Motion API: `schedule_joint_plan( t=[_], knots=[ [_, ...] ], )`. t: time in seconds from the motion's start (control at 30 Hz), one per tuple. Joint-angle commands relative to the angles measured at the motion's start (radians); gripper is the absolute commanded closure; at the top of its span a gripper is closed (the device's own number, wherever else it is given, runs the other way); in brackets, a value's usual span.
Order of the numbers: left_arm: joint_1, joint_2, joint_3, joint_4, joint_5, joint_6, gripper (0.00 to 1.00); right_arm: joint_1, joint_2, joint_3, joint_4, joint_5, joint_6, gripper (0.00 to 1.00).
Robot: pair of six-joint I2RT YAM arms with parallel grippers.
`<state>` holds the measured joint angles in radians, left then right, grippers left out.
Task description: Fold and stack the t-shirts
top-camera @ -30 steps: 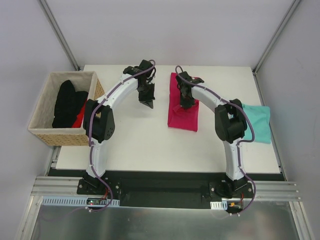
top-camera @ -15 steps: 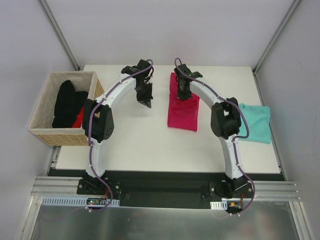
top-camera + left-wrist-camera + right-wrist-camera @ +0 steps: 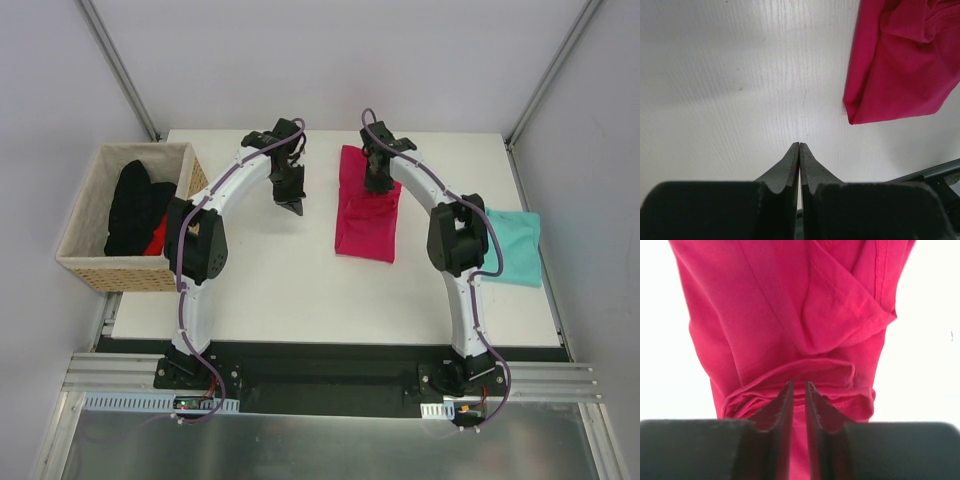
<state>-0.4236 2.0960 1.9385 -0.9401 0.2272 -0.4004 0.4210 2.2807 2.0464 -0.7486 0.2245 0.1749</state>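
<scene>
Here, a white wood-grain table (image 3: 280, 290) stands between pale grey walls (image 3: 60, 80). The folded magenta-pink cloth t-shirt (image 3: 365, 220) lies mid-table, the teal cloth t-shirt (image 3: 515, 250) at the right edge. The right gripper (image 3: 798, 385) hangs over the pink shirt's middle, jaws slightly parted; the left gripper (image 3: 799, 145) is pressed together, empty.

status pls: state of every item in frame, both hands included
pink shirt: folded, flat on the table
teal shirt: at the table's right edge, apart from pink, not stacked
basket: holds black garment and red cloth
left hand: shut, empty, above table
right hand: slightly open over pink shirt's folded edge
</scene>
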Motion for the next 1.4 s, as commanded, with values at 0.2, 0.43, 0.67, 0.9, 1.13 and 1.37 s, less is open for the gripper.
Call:
schedule_joint_plan(
  t=[0.2, 0.43, 0.67, 0.9, 1.13, 1.37],
  knots=[
    [0.008, -0.065, 0.01, -0.014, 0.02, 0.018, 1.0, 0.048, -0.161, -0.089, -0.038, 0.059, 0.014, 0.64],
    [0.008, -0.082, -0.012, -0.009, 0.014, 0.011, 1.0, 0.105, -0.188, -0.127, -0.04, 0.061, 0.034, 0.65],
    [0.008, -0.105, -0.05, 0.009, 0.009, -0.003, 1.0, 0.136, -0.211, -0.192, -0.003, 0.027, 0.038, 0.65],
    [0.008, -0.125, -0.088, 0.018, 0.0, -0.012, 1.0, 0.134, -0.21, -0.224, 0.055, -0.016, 0.011, 0.66],
    [0.008, -0.125, -0.087, 0.018, -0.005, -0.02, 1.0, 0.133, -0.17, -0.195, 0.057, -0.036, -0.011, 0.66],
    [0.008, -0.116, -0.093, 0.018, -0.012, -0.028, 1.0, 0.119, -0.135, -0.175, 0.068, -0.108, -0.052, 0.64]
  ],
)
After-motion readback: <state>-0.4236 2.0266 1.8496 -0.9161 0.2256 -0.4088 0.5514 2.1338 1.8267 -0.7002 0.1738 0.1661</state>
